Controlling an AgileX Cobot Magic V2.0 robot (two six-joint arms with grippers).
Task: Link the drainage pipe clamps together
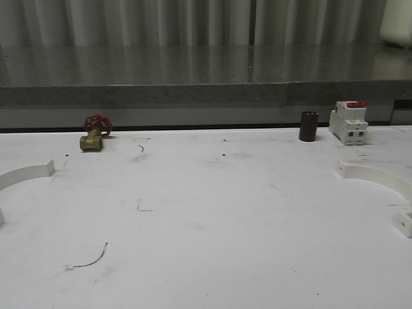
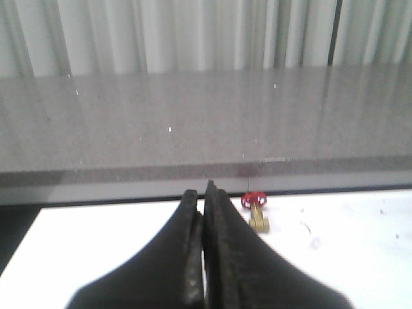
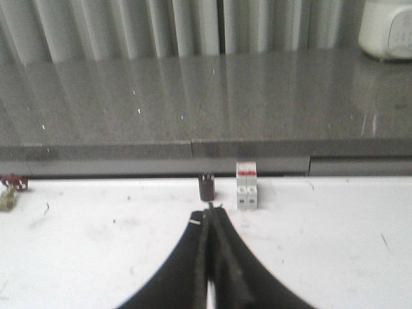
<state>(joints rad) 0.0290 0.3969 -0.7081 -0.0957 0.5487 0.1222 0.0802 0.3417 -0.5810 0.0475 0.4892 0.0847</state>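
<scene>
Two white drainage pipe clamps lie far apart on the white table. One half-ring (image 1: 26, 172) sits at the left edge in the front view, cut off by the frame. The other half-ring (image 1: 380, 178) curves along the right edge, its end tab (image 1: 404, 222) nearer the front. My left gripper (image 2: 203, 193) is shut with nothing between its black fingers, held above the table and pointing toward the far edge. My right gripper (image 3: 211, 211) is also shut and empty, pointing toward the back of the table.
A brass valve with a red handwheel (image 1: 95, 133) stands at the back left, also seen as the valve (image 2: 255, 209). A dark cylinder (image 1: 308, 125) and a white breaker with a red top (image 1: 348, 121) stand at the back right. A grey ledge (image 1: 206, 93) runs behind the table.
</scene>
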